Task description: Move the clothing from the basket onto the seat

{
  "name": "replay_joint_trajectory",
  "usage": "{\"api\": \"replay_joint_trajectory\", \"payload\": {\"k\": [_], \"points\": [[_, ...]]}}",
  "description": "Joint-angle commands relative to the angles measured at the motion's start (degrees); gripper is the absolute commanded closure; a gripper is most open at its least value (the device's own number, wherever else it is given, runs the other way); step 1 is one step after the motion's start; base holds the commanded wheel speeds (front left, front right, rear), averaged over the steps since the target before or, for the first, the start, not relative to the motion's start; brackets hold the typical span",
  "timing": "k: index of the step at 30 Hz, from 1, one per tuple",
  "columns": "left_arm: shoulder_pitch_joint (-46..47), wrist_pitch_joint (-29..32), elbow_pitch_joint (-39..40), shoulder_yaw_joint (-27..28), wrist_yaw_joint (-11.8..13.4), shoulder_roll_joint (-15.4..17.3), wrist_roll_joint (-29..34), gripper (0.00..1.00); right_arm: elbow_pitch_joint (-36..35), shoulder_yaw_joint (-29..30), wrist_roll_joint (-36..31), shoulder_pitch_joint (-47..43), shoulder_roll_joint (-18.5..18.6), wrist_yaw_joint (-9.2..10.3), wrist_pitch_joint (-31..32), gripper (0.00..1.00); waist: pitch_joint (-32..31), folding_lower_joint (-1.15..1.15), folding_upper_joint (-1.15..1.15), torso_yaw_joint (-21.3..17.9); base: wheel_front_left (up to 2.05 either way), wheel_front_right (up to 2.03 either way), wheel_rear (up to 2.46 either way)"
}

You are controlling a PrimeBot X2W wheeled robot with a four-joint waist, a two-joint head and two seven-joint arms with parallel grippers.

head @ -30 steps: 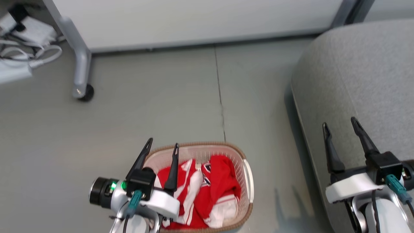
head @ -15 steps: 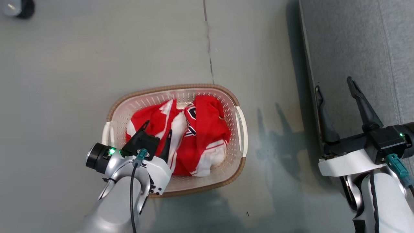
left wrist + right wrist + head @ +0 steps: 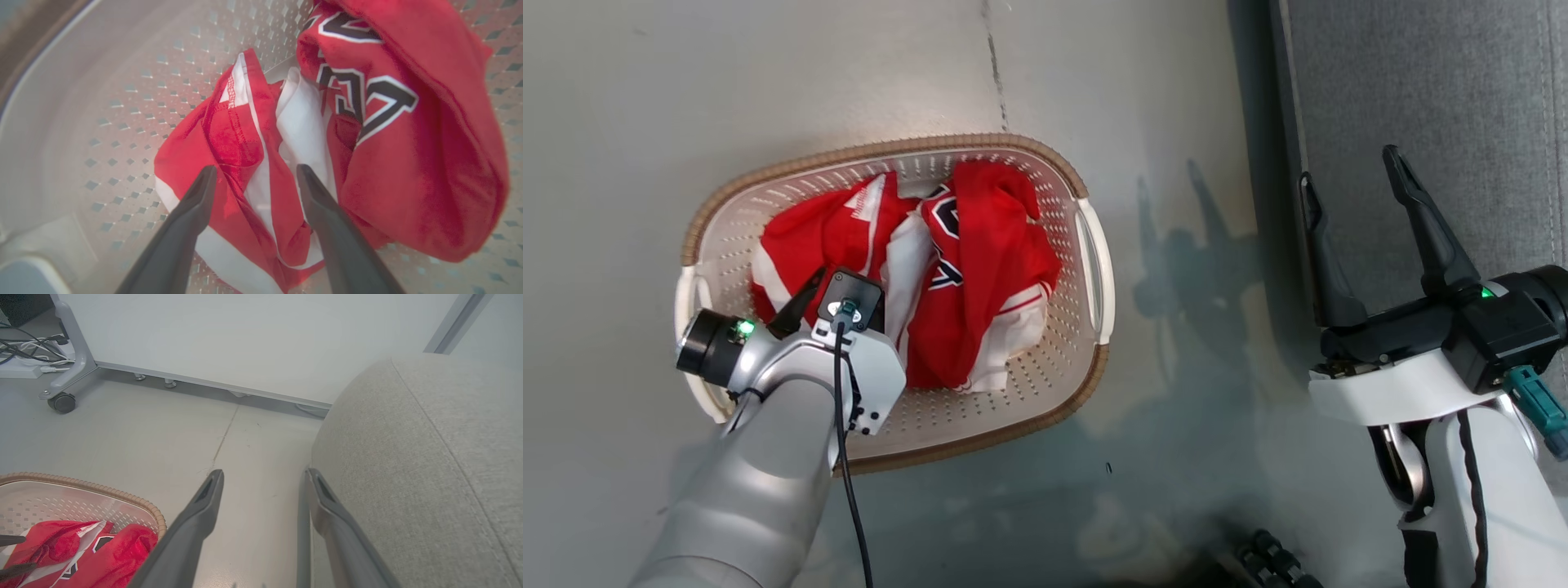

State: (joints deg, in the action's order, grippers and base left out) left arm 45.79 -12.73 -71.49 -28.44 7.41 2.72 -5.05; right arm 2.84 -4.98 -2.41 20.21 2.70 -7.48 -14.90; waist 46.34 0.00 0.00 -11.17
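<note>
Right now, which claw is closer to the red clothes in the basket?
Left. The left claw is inside the basket, open directly over the clothing; the right claw hangs open above the seat edge, off to the side.

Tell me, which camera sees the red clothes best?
The left wrist view: the red clothing lies close up by the left gripper, with stitching, white panels and dark lettering plain. The head view shows most of the pile in the basket, smaller. The right wrist view catches a corner of it.
</note>
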Motion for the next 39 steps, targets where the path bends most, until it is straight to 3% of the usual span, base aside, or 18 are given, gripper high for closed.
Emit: {"api": "replay_joint_trajectory", "payload": {"k": [1,10,17,24,39], "points": [[1.62,1.03,-0.80,-0.43,0.54,0.63,0.68,0.00,-0.24,-0.41,0.80,0.76,0.24,-0.03,-0.32,0.00,2.83,0.00,0.00,-1.70,0.00,0.00,0.00],[6.16,10.07,-2.24,-4.97,4.24,3.49,4.80,0.00,-1.52,-4.04,4.60,1.99,0.24,-0.03,-0.32,0.00,7.46,0.00,0.00,-4.22,0.00,0.00,0.00],[8.46,14.95,-2.34,-8.05,5.41,5.14,7.14,0.00,-2.33,-4.81,6.14,1.91,0.25,-0.03,-0.32,0.00,9.43,0.00,0.00,-4.89,0.00,0.00,0.00],[10.49,20.72,-2.35,-13.71,4.78,7.24,12.05,0.00,-3.05,-5.72,6.91,1.56,0.24,-0.03,-0.32,0.00,10.80,0.00,0.00,-6.08,0.00,0.00,0.00],[10.57,23.55,-2.54,-14.98,4.01,7.69,11.04,0.00,-5.29,-6.29,7.46,1.37,0.23,-0.03,-0.32,0.00,13.52,0.00,0.00,-7.33,0.00,0.00,0.00]]}}
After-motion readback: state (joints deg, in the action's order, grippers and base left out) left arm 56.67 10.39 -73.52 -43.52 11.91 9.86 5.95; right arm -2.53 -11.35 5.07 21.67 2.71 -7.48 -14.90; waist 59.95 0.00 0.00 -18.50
